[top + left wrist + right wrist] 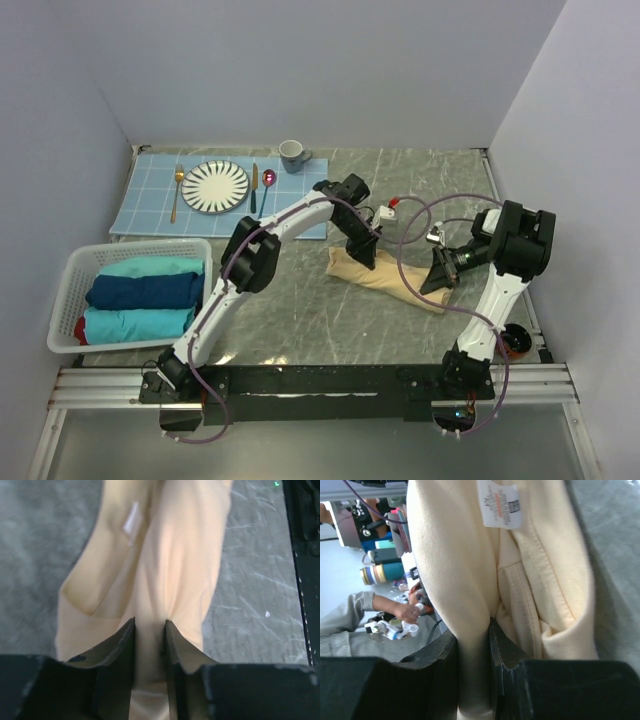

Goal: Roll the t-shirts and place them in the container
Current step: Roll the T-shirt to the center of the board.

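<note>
Shirt (388, 273) looks nearly rolled, L gripper (150, 623) & R gripper (473, 630) each clamped on a fold; 3 rolls (145, 291) in basket (135, 243) look done.

Blue placemat (150, 205) — plate (215, 186), fork (178, 192), knife (254, 188), spoon (268, 181) on it; grey mug (293, 155) near; white basket (62, 298).

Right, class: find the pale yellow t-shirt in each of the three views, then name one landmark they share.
Top external: t-shirt bunched right of centre on the table, between left gripper and right gripper.
Left wrist: fills the middle, pinched at the bottom.
Right wrist: fills the upper middle, pinched at the bottom.
Shared landmark: the grey table; the white label shows in both wrist views.
</note>
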`<state>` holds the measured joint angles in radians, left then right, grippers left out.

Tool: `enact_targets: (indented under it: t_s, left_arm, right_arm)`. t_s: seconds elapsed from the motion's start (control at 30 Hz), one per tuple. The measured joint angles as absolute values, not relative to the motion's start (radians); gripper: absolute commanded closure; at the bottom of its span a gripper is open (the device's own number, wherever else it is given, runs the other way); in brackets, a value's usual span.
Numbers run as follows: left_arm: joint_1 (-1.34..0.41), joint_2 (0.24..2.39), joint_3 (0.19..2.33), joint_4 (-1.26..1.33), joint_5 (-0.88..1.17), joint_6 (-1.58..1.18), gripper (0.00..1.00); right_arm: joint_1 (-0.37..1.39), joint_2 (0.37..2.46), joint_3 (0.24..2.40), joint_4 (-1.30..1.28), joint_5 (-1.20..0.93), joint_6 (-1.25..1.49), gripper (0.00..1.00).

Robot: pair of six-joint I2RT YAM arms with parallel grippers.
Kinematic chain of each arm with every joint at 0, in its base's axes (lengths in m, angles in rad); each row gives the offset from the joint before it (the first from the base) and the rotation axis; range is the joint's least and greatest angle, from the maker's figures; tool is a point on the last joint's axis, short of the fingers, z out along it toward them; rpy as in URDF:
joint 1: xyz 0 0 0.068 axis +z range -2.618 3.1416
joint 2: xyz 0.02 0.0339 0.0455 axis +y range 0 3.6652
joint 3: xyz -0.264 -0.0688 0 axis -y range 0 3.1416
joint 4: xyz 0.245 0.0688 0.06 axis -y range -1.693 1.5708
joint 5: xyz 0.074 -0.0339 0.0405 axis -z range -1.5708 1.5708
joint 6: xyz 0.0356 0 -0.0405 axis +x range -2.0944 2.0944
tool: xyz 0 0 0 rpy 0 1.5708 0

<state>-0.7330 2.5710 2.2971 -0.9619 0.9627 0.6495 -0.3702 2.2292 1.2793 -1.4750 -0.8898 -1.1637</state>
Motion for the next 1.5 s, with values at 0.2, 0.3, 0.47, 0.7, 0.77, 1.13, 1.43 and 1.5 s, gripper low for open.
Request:
enact_targets:
  t_s: [0.2,0.3,0.47,0.7,0.77,1.13,1.43,1.5]
  left_arm:
    - [-0.667,2.324,1.956,-0.605,0.786,0.492,0.55]
    - [-0.609,2.146,1.793,-0.459,0.671,0.507,0.51]
    - [-0.68,1.879,1.491,-0.189,0.518,0.628,0.45]
    - [-0.97,1.804,1.053,0.209,0.402,0.748,0.39]
    - [-0.998,1.834,0.998,0.315,0.359,0.768,0.39]
    - [-1.086,1.991,0.951,0.693,0.229,0.851,0.34]
    - [-1.097,2.099,1.052,0.7,0.253,0.931,0.34]
    - [-1.098,2.125,1.087,0.686,0.257,0.957,0.39]
  right_arm:
    - [-0.361,2.236,1.299,-1.485,-0.821,-1.104,0.91]
    - [-0.358,2.24,1.303,-1.501,-0.749,-1.076,0.91]
    - [-0.338,2.261,1.316,-1.522,-0.696,-1.037,0.92]
    - [-0.309,2.301,1.362,-1.549,-0.663,-0.981,0.93]
    - [-0.308,2.308,1.372,-1.557,-0.662,-0.982,0.93]
    - [-0.307,2.355,1.423,-1.597,-0.665,-1.023,0.93]
    - [-0.308,2.367,1.435,-1.598,-0.674,-1.044,0.93]
    - [-0.309,2.367,1.435,-1.598,-0.675,-1.046,0.93]
